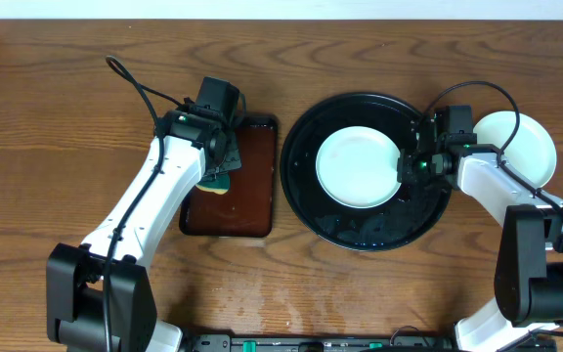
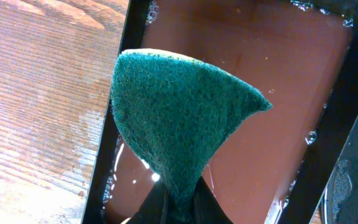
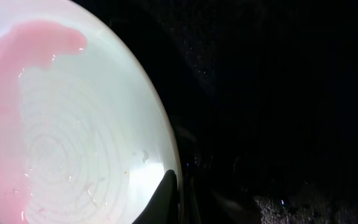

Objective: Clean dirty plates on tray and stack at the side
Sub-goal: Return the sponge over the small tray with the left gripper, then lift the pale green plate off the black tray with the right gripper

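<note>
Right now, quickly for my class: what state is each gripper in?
Left gripper: closed, holding the green sponge.
Right gripper: closed on the rim of the smeared plate.

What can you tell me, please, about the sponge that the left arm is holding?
The sponge shows a coarse dark-green scouring face toward the left wrist camera, with a thin pale-yellow edge along its top. The left tool pinches its lower end, bending it into a fan shape. It hangs over the brown rectangular tray, whose bottom looks wet with small bubbles at the rim. Whether it touches the tray cannot be told.
</note>
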